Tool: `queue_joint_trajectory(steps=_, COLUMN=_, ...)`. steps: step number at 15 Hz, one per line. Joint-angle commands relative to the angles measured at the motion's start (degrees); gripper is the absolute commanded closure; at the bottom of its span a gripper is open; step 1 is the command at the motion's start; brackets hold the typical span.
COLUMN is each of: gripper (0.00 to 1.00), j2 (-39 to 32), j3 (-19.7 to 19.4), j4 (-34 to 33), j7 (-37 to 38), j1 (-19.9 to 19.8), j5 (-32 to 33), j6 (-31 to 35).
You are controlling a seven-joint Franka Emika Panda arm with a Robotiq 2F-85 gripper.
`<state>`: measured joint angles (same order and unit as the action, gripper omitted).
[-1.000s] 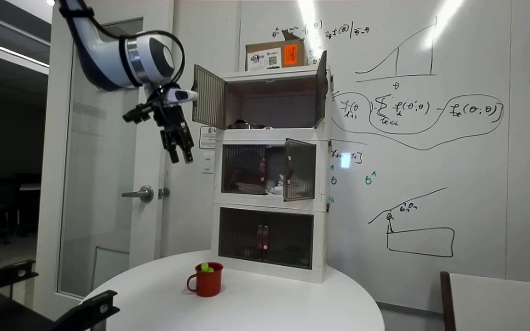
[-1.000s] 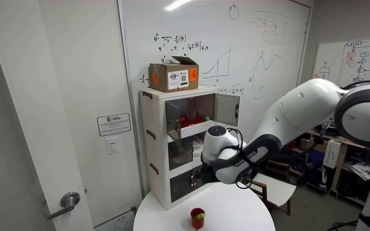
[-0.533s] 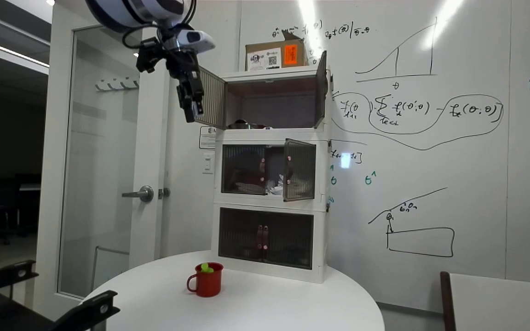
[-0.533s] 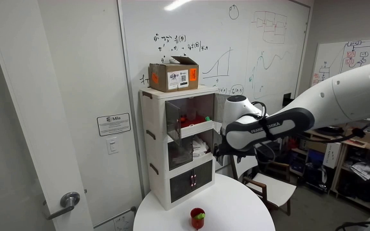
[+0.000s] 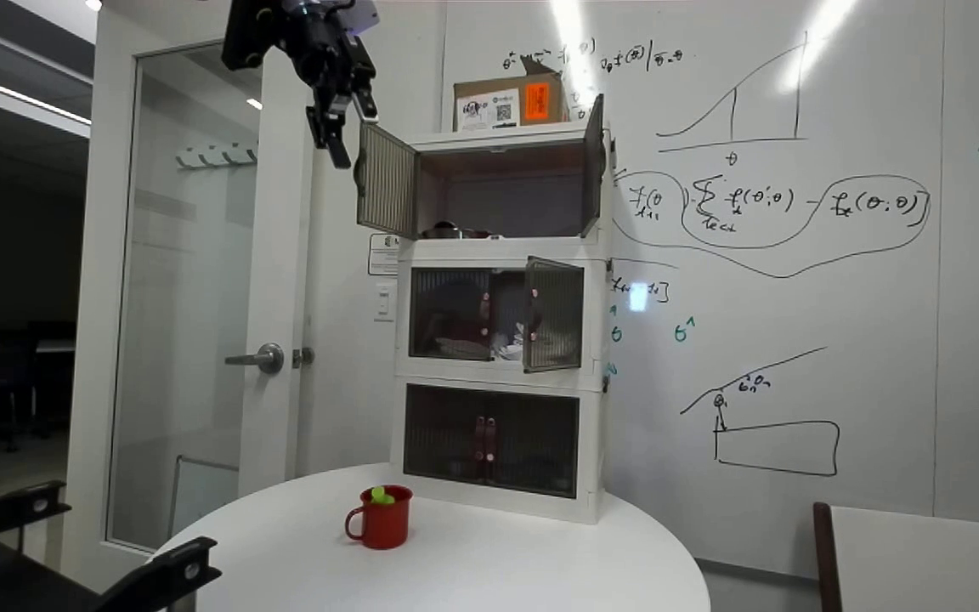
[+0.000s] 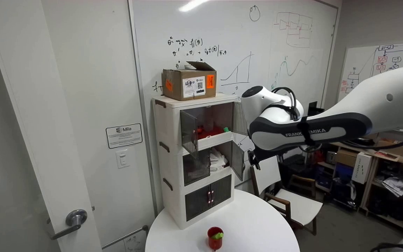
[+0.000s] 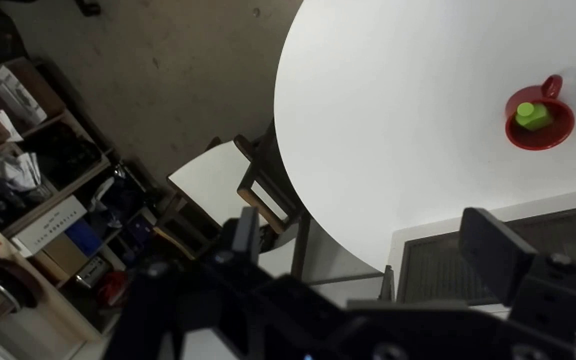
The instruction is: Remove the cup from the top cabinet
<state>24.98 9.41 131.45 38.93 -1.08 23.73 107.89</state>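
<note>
Black fingers (image 7: pixel 495 255) spread apart, the gripper (image 7: pixel 370 245) hangs well clear of the red cup (image 5: pixel 386 523), which stands upright on the white table (image 7: pixel 363 125) with something green (image 7: pixel 533 117) in it, while behind rises the top cabinet (image 5: pixel 515 200), both doors (image 5: pixel 389 183) standing open, a cardboard box (image 5: pixel 506 106) on its roof and a whiteboard (image 5: pixel 795 306) beyond.

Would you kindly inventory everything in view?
mug: one, red, on table
object: one, green, inside mug
table: one, white, under cabinet
cabinet: one, white, on table
top compartment: one, grey-brown, in cabinet
small items: several, red and green, top compartment
crumpled material: count unclear, white, middle tier
box: one, brown, on cabinet
whiteboards: several, white, background
door: one, white, left of cabinet
sign: one, white, above switch
switch: one, white, below sign
chair: at least one, white and brown, beside table
shelving: count unclear, brown, background
clamp-like pieces: two, black, foreground
arm: one, white and black, near cabinet
pincer: one, black, open, midair
</note>
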Motion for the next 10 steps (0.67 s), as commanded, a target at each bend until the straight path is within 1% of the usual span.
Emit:
queue_joint_trajectory(steps=1, gripper=0.0, j2=4.34, j3=-1.27, j4=1.6, j7=-9.46, j1=1.36, j5=0.84, j6=4.11)
queue_joint_trajectory(steps=2, gripper=0.0, j2=1.46, j3=0.4, j4=0.0, j7=-5.01, j1=0.01, j5=-0.14, j6=1.38)
queue_joint_trajectory(steps=10, gripper=0.0, j2=1.54, j3=0.44, j4=0.22, j7=-5.47, j1=-0.07, j5=-0.2, j6=1.55)
